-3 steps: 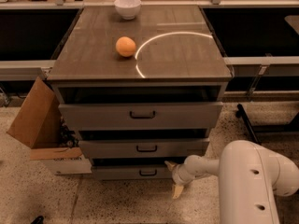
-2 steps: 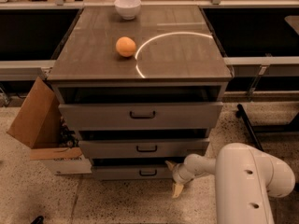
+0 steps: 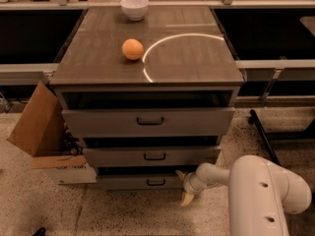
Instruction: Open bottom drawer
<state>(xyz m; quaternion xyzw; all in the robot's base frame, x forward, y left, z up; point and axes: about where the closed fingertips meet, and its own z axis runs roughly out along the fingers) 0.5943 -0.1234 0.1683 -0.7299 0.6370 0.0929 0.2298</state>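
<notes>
The bottom drawer (image 3: 140, 182) is the lowest and narrowest grey front of the cabinet, with a small dark bar handle (image 3: 156, 182). It stands close to the floor, set back under the middle drawer (image 3: 152, 156) and the wide top drawer (image 3: 147, 121). My gripper (image 3: 185, 187) is at the right end of the bottom drawer's front, to the right of its handle, with pale fingertips pointing left and down. The white arm (image 3: 261, 191) reaches in from the lower right.
An orange (image 3: 133, 49) and a white bowl (image 3: 134, 7) sit on the cabinet top (image 3: 187, 58). An open cardboard box (image 3: 42, 129) stands on the floor left of the cabinet. A dark chair leg (image 3: 263, 136) lies on the speckled floor at right.
The arm has shifted slightly to the left and the gripper stays at the right end of the bottom drawer. The drawers have not visibly moved.
</notes>
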